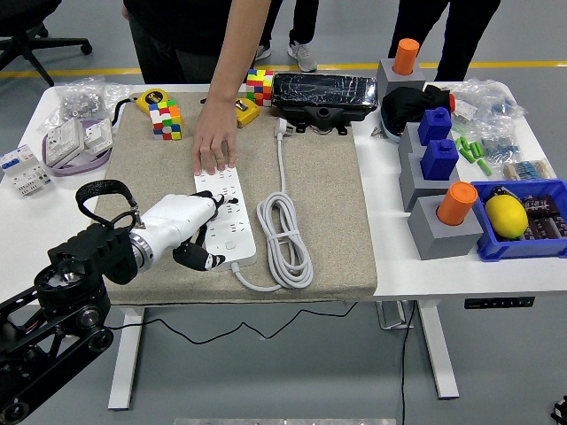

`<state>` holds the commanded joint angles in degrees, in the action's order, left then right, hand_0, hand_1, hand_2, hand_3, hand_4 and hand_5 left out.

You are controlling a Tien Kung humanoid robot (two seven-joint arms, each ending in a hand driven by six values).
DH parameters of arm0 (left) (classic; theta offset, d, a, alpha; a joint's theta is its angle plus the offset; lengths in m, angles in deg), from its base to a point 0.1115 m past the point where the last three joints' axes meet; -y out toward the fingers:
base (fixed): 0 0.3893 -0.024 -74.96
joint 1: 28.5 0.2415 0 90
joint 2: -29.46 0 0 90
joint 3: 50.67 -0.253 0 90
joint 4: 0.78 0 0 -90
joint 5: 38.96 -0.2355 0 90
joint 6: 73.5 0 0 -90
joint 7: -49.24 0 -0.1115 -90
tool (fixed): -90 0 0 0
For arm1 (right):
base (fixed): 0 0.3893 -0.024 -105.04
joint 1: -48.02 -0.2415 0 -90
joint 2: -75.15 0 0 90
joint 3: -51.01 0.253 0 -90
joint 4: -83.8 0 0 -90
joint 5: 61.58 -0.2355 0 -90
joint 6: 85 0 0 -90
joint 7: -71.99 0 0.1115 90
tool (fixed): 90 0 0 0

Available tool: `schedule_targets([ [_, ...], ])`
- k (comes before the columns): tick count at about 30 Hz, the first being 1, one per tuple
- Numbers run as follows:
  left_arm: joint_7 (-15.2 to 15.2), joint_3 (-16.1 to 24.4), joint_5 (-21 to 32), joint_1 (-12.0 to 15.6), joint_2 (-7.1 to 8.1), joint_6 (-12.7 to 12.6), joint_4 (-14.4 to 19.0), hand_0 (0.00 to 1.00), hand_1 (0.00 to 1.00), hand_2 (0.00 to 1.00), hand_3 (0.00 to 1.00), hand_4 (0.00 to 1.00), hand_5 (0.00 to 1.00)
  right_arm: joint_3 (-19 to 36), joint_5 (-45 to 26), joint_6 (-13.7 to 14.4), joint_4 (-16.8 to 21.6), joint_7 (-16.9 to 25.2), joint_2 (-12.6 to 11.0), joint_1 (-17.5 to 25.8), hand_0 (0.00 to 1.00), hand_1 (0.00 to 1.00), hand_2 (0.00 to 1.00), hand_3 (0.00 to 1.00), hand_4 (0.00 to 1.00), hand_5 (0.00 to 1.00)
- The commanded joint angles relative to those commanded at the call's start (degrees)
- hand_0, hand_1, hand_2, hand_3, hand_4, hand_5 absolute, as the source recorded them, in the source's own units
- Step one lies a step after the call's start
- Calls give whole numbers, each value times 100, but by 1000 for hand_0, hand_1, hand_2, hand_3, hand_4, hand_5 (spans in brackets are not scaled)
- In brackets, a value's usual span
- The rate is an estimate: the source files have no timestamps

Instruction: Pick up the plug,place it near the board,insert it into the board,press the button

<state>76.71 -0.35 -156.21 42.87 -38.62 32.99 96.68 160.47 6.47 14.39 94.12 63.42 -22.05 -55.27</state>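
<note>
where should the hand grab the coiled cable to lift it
Grip the cable across the long straight run of its loops, coming from above with fingers straddling the bundle. It lies flat on the mat right of the power strip, its right side clear.

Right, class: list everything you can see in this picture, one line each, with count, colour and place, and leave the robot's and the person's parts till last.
Power strip: one, white, on the mat's left half.
Coiled cable: one, white, right of the strip.
Mat: one, beige, covering the table's middle.
Puzzle cubes: two, multicoloured, at the mat's far edge.
Tape measures: two, yellow, one far left, one by the far puzzle cube.
Black box: one, far middle.
Orange cylinders: two, on grey blocks, right.
Blue blocks: two, right.
Lemon: one, yellow, in the blue bin.
Left hand: white shell, over the strip's near end.
Person's hand: pressing on the strip's far end.
</note>
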Motion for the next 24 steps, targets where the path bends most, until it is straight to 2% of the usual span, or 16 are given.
schedule_targets([
  [1,0,-3,4,1,-3,9,-11,148,28,138,898,642,2,0,0,0,0,0,0,1,781,720,718,751,998,919],
  [6,-76,-41,65,-3,-30,99,-278,148,28,138,898,642,2,-10,-12,-2,0,-1,6,10,781,720,718,751,998,919],
  [7,-83,-40,68,-4,-31,113,-319,149,21,132,895,579,2,-8,-8,-1,0,-5,5,12,781,720,718,751,998,918],
  [9,-76,-34,80,-4,-26,175,-364,149,21,132,895,579,2,-9,-8,3,0,-7,2,15,781,720,718,751,998,918],
  [16,-28,-33,195,15,9,509,-385,150,20,129,876,589,2,-12,-14,11,0,-9,0,23,782,718,717,751,998,918],
  [18,-29,-36,223,12,14,542,-374,150,20,129,876,589,2,-18,-16,8,0,-9,2,23,782,718,717,751,998,918],
  [19,-32,-35,231,10,13,560,-366,151,19,125,838,591,2,-21,-20,5,0,-5,5,23,782,719,717,751,998,917],
  [24,-37,-64,289,-5,22,608,-350,151,19,125,838,591,2,-37,-43,2,0,3,6,7,782,719,717,751,998,917],
])
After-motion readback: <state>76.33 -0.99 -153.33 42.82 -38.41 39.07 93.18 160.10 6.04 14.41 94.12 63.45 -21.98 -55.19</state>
